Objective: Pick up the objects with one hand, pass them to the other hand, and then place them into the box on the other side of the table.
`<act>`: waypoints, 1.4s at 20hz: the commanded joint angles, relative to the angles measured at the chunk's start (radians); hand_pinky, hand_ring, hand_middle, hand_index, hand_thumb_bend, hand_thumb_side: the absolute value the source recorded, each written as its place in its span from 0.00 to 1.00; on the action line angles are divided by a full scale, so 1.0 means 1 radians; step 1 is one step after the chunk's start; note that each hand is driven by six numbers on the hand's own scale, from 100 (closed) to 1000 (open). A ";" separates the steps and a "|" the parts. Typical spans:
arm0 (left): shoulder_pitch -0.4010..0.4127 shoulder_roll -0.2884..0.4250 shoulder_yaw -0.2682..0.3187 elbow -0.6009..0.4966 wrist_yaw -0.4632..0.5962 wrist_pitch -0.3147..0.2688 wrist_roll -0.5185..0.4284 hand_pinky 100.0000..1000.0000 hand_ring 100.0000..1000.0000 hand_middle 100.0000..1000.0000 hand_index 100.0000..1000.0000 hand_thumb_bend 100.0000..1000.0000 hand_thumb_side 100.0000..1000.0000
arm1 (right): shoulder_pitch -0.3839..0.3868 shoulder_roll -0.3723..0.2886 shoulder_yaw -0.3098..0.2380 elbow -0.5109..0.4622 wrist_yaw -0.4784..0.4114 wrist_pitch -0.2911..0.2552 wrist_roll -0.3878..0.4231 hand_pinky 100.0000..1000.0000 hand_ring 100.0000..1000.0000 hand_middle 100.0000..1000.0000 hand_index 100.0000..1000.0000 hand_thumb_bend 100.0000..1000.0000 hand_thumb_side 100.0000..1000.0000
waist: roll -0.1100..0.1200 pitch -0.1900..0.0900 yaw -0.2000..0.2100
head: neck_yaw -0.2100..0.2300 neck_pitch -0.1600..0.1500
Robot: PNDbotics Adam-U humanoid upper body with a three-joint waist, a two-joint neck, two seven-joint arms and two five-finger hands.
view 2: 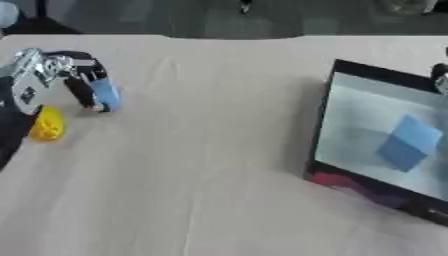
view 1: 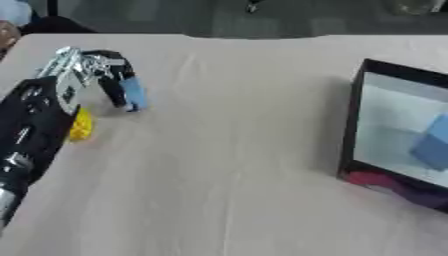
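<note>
My left hand (view 1: 83, 75) reaches in from the left, its fingers curled downward just above the table. A small pale blue block (view 1: 133, 94) stands upright at the fingertips, pinched against a black finger. On the table beside the forearm lies a yellow object (view 2: 47, 123), partly hidden by the arm in the left eye view. At the right stands the black-rimmed box (view 2: 320, 125) with a pale floor and a blue cube (view 2: 406, 142) inside. A dark and silver part (view 2: 442, 80) shows at the right edge above the box, too little of it to make out.
The beige table (view 1: 227, 150) stretches between the hand and the box. A red and purple pattern covers the outside of the box's near wall. Beyond the table's far edge the floor is dark.
</note>
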 commanded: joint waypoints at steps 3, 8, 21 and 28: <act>0.017 0.075 0.003 -0.199 0.080 0.047 0.052 0.80 0.78 0.64 0.50 0.20 0.00 | -0.026 -0.042 -0.012 -0.052 -0.026 -0.009 -0.010 1.00 1.00 0.98 0.95 0.04 0.51 | -0.007 -0.025 0.005 | -0.004 -0.005; 0.078 0.070 0.003 -0.358 0.207 0.071 0.160 0.80 0.78 0.62 0.50 0.08 0.00 | -0.080 -0.070 0.001 -0.142 -0.082 -0.016 -0.014 1.00 1.00 0.98 0.95 0.05 0.46 | -0.016 -0.028 0.007 | -0.012 -0.012; 0.198 -0.032 -0.035 -0.555 0.287 0.057 0.369 0.77 0.76 0.58 0.49 0.00 0.00 | -0.289 -0.080 0.088 -0.206 -0.132 -0.003 0.095 1.00 1.00 0.99 0.95 0.06 0.43 | -0.040 -0.032 0.016 | -0.030 -0.028; 0.243 -0.108 -0.048 -0.587 0.265 0.027 0.475 0.76 0.76 0.57 0.48 0.00 0.00 | -0.377 -0.043 0.154 -0.206 -0.036 -0.008 0.202 0.99 1.00 0.99 0.95 0.12 0.41 | -0.051 -0.034 0.018 | -0.039 -0.029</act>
